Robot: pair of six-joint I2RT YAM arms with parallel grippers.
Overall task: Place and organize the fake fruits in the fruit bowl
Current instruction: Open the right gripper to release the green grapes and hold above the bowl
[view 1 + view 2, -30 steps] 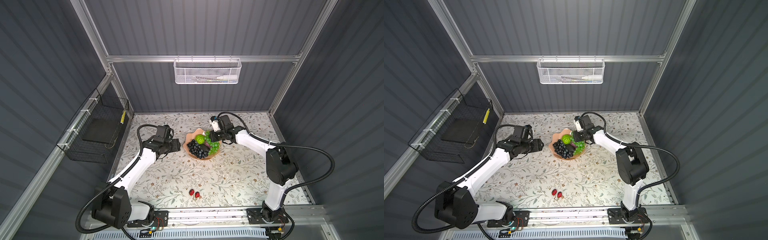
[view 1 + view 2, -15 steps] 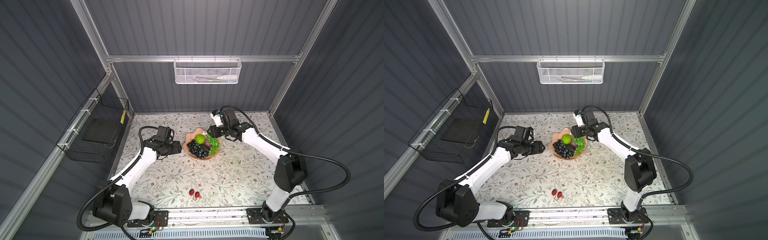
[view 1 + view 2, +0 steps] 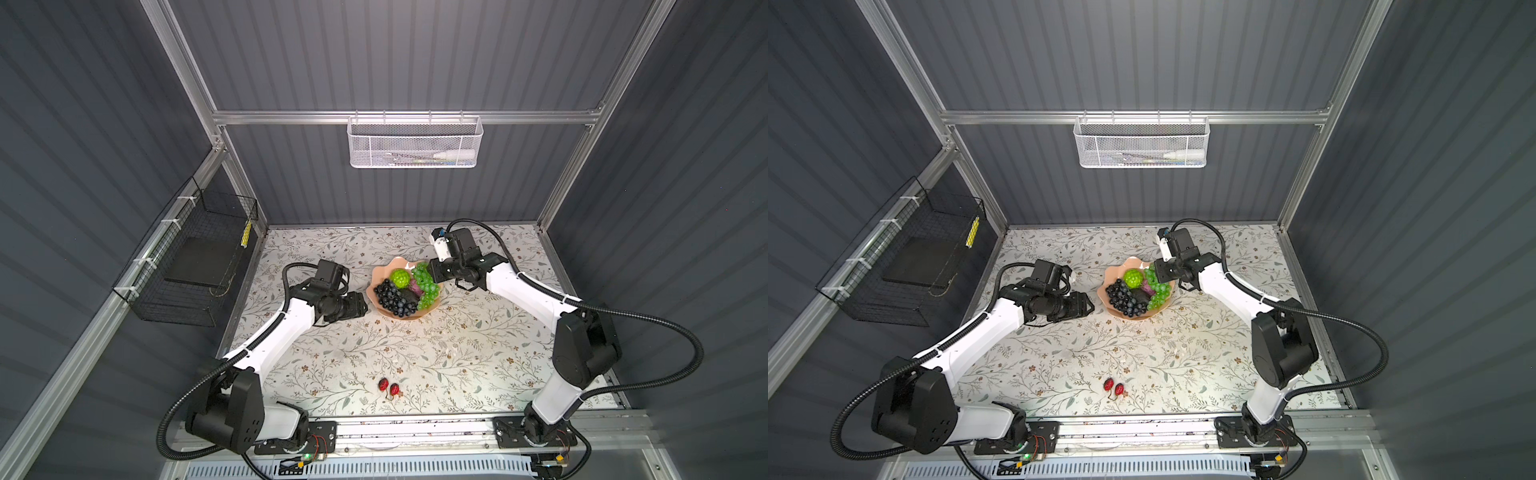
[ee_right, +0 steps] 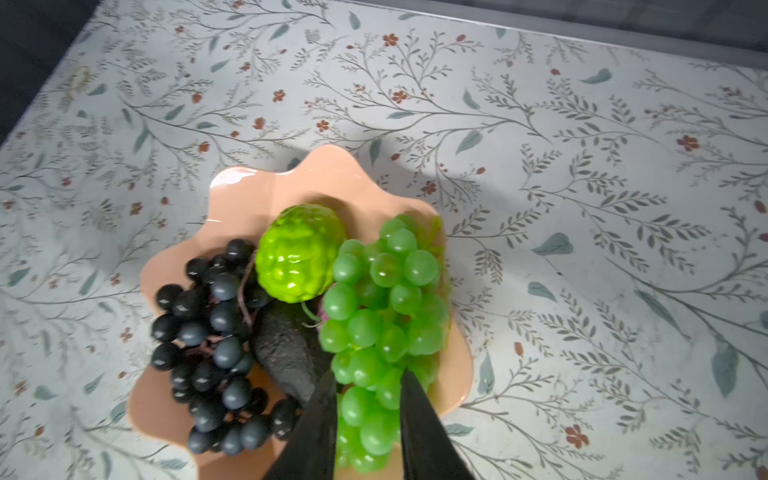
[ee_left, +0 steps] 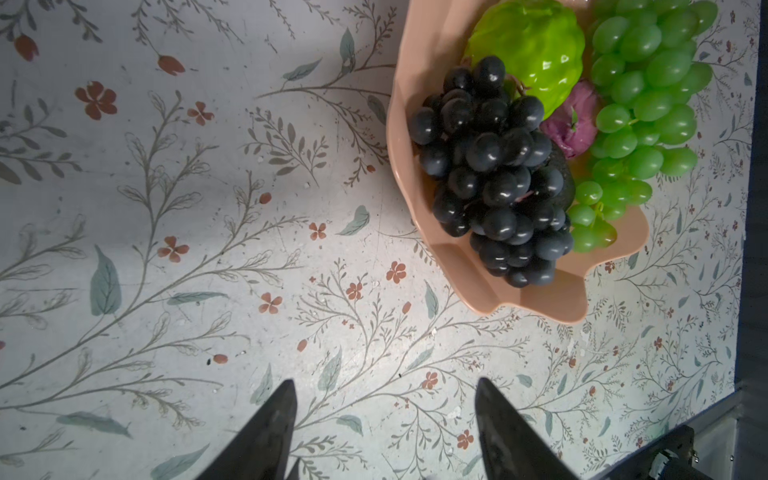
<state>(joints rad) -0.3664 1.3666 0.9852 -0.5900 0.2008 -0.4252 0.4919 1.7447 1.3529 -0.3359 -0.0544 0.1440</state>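
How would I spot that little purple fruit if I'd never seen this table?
Find the peach-pink bowl with the scalloped rim on the floral table. Near its middle, the small purple round fruit is wedged between the bumpy lime-green round fruit, the translucent green grape bunch and the dark blue-black grape bunch. It alone is purple.

No word, number or brand can be read in any view. The closest thing to a label is a yellow strip [image 3: 247, 233] on the black wire basket [image 3: 174, 307], at the basket's end nearest the back wall. In both top views the strip [image 3: 973, 232] carries small dark marks, too small to make out.
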